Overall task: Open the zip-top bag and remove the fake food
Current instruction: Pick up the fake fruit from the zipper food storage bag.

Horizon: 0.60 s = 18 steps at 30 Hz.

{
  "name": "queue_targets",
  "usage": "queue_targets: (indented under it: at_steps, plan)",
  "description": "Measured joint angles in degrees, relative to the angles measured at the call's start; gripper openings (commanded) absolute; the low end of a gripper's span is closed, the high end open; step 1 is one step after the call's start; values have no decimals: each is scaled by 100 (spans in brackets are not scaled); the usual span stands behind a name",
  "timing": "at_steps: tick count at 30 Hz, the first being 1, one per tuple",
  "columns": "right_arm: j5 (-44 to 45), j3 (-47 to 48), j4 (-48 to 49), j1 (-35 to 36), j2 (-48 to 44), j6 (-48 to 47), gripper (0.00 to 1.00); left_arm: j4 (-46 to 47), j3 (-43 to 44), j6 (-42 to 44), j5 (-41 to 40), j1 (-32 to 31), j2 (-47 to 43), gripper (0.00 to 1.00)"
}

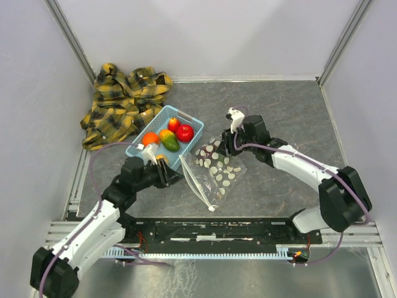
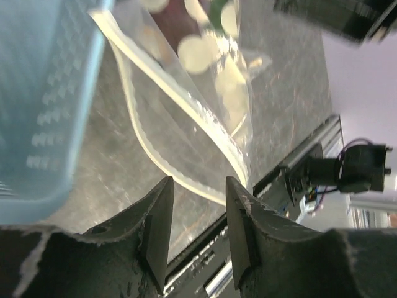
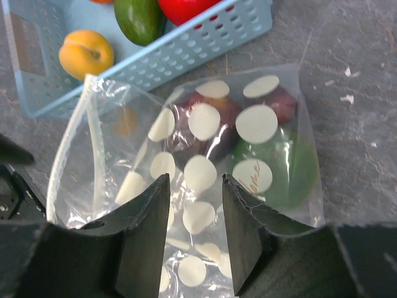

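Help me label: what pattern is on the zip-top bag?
Zip-top bag: white oval dots on clear plastic; best in right wrist view.

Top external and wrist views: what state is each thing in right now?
zip-top bag: mouth open, not emptied
fake food: maroon and green pieces in bag, rest in basket
left gripper: open, empty
right gripper: open, above bag
plaid cloth: crumpled

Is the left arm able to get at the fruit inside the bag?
Probably yes: the zip-top bag gapes open toward the left gripper, nothing between. The maroon fruit and green fruit lie deep at its closed end, by the right gripper.
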Motion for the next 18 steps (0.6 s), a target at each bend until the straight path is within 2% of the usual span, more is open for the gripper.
queue_targets:
  at_steps: [5, 9, 15, 18]
  plan:
    - [-151, 525, 11, 2, 501, 79, 44, 511, -249, -262, -358, -817, 437, 48]
    - [-195, 931, -28, 4, 896, 79, 41, 1069, -616, -459, -590, -909, 658, 52]
    - [-66, 1517, -238, 28, 1480, 46, 28, 2031, -901, -645, -708, -914, 1139, 52]
    - [4, 1784, -396, 28, 1709, 4, 24, 2459, -903, -682, -706, -949, 1467, 52]
